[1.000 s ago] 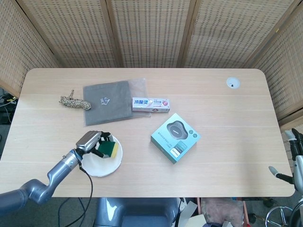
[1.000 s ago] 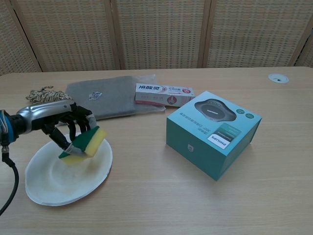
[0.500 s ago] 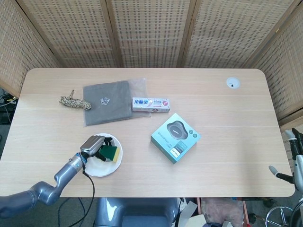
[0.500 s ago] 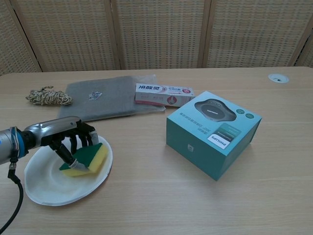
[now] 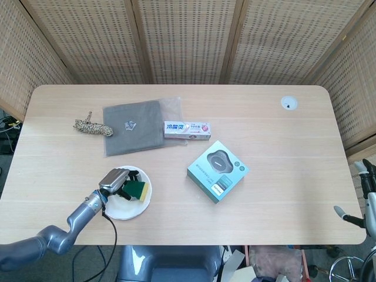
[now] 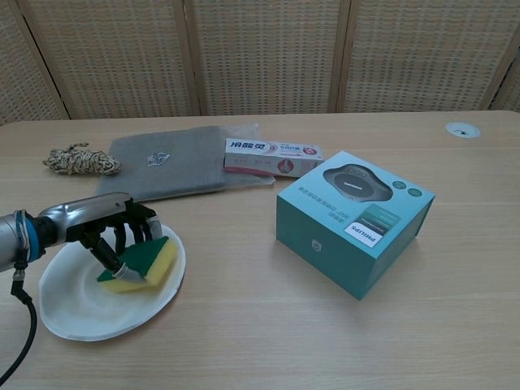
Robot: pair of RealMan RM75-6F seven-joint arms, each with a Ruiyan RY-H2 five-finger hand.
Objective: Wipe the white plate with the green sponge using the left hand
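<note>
While pinching the green sponge (image 6: 142,262), left hand (image 6: 110,227) seemingly presses it onto white plate (image 6: 77,313).

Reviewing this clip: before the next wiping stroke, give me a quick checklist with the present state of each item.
1. Left hand grips the green sponge: ok, fingers wrap its top.
2. Sponge in contact with the white plate: ok, it looks to rest on the plate's right part.
3. Plate fully on the table: ok, though near the front edge in the head view.
4. Stroke path free: ok; the teal box and grey pouch stand apart from the plate.
5. Pressing force enough to wipe: cannot tell.
6. Right hand out of the way: ok, it is at the far right in the head view.
</note>
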